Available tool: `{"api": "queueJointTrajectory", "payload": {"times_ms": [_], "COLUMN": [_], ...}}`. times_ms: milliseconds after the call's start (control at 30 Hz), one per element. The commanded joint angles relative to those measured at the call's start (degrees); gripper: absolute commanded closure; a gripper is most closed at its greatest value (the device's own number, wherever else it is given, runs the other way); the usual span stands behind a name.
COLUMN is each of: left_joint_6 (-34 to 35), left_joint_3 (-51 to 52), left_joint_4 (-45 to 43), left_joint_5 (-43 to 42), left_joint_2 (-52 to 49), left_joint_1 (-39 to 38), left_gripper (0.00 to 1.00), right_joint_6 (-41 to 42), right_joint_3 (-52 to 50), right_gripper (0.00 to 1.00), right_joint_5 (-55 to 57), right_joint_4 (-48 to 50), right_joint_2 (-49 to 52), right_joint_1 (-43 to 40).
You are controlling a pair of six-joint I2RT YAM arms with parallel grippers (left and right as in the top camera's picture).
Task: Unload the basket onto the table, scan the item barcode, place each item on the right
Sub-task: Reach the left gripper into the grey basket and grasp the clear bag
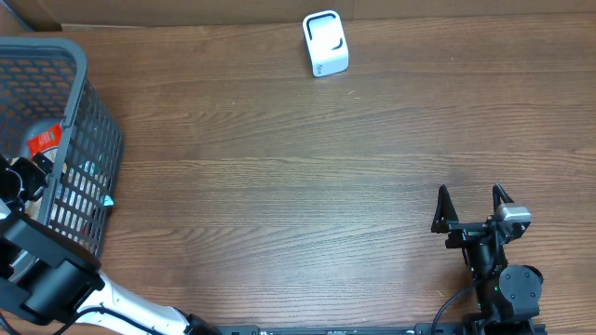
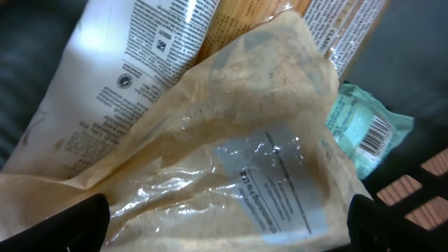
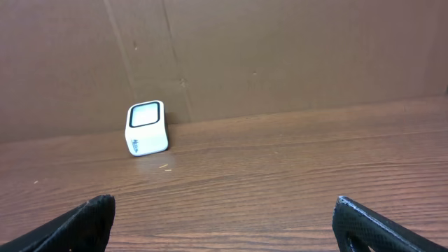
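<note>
Two arms work at a brown wooden table point(image 1: 279, 186) backed by a cardboard wall point(image 3: 280, 56). A dark plastic basket point(image 1: 88, 140) stands at the table's left edge. The left arm point(image 1: 56, 279) reaches into it from the near side, while the right arm point(image 1: 507, 279) sits at the near right corner, well apart from everything else.

Inside the basket, the left wrist view shows a crinkled tan bag point(image 2: 231, 140) with a clear window and a printed label, lying on top. Under it is a white packet point(image 2: 119, 77) covered in small print. A teal packet point(image 2: 367, 133) lies to its right, against the basket wall. From overhead, a red-and-white pack point(image 1: 42, 141) shows through the open top.

The left gripper point(image 2: 227, 227) hangs over the tan bag with its jaws spread as wide as they go, one fingertip at each lower corner of the view, gripping nothing. Whether the tips touch the bag cannot be told. The right gripper point(image 1: 470, 194) is likewise spread fully and empty above bare wood, pointing at the far edge.

A small white scanner point(image 1: 325, 44) stands at the far edge, near the wall, its dark-framed window tilted upward.

The only readable barcode point(image 2: 376, 134) is on the teal packet, facing up.
</note>
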State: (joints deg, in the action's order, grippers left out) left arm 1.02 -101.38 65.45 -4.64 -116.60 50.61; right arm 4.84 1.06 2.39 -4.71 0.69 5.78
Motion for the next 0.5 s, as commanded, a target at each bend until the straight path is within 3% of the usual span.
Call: {"api": "queueJointTrajectory", "payload": {"times_ms": [0, 400, 467], "left_joint_6": [-1.51, -2.34, -2.34], "left_joint_3": [0.9, 1.95, 2.03], "left_joint_4": [-0.37, -0.48, -0.13], "left_joint_5": [0.74, 0.76, 0.74], "left_joint_2": [-2.43, -8.46, -9.18], "left_joint_1": [-0.15, -1.14, -1.18], "left_gripper": [0.01, 0.0, 0.1], "right_joint_6": [-0.22, -0.22, -0.22], "right_joint_3": [-0.59, -0.59, -0.59], "right_gripper": [0.0, 0.0, 0.0], "right_joint_5": [0.52, 0.52, 0.52], "right_joint_4": [0.26, 0.26, 0.26], "right_joint_2": [-0.52, -0.52, -0.52], "right_joint_1": [0.37, 0.37, 0.37]}}
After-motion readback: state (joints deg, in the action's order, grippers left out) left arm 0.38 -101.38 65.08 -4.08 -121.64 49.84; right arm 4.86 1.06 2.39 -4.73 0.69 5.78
